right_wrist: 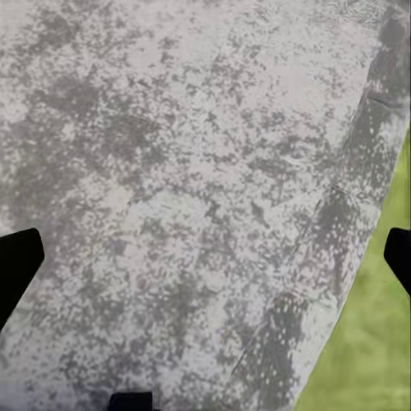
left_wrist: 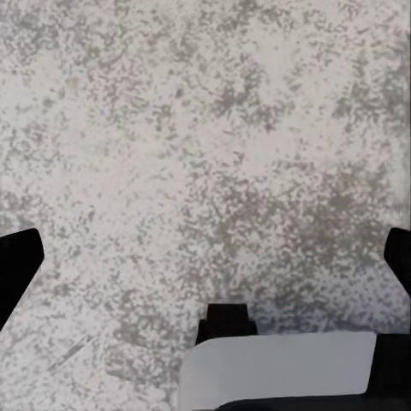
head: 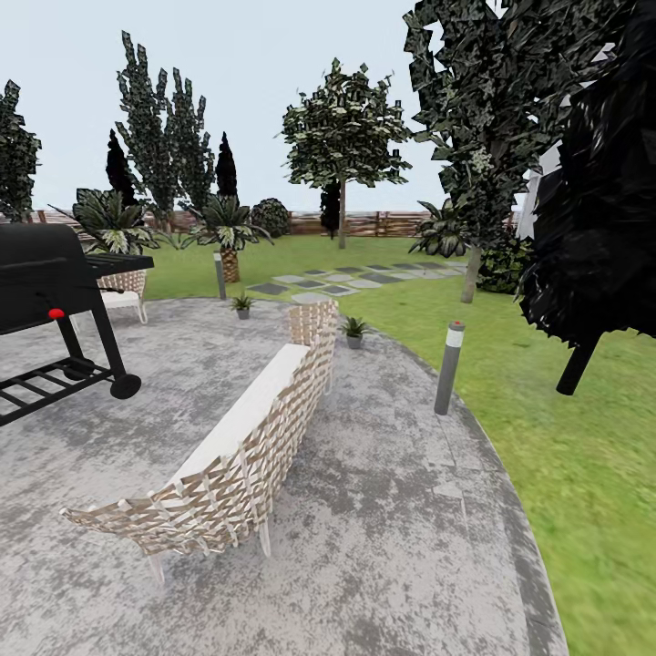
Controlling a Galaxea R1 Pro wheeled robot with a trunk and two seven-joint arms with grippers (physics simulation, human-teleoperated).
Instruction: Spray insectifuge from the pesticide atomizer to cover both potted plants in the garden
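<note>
Two potted plants stand at the far rim of the grey round patio (head: 383, 510). One potted plant (head: 241, 304) sits near a bollard lamp, and the other potted plant (head: 353, 331) is just past the end of the wicker bench. The pesticide atomizer is out of view. In the left wrist view my left gripper (left_wrist: 205, 265) hangs open over bare paving, its dark fingertips (left_wrist: 19, 264) far apart. My right gripper (right_wrist: 205, 265) is open too, above the patio's curved edge with lawn beside it, and holds nothing.
A long wicker bench (head: 246, 446) with a white cushion crosses the patio ahead. A black grill (head: 50, 301) stands at the left, a wicker chair (head: 123, 293) behind it. Grey bollard lamps (head: 449, 364) (head: 220, 275) mark the patio rim. Stepping stones (head: 337, 281), palms, trees and a fence lie beyond.
</note>
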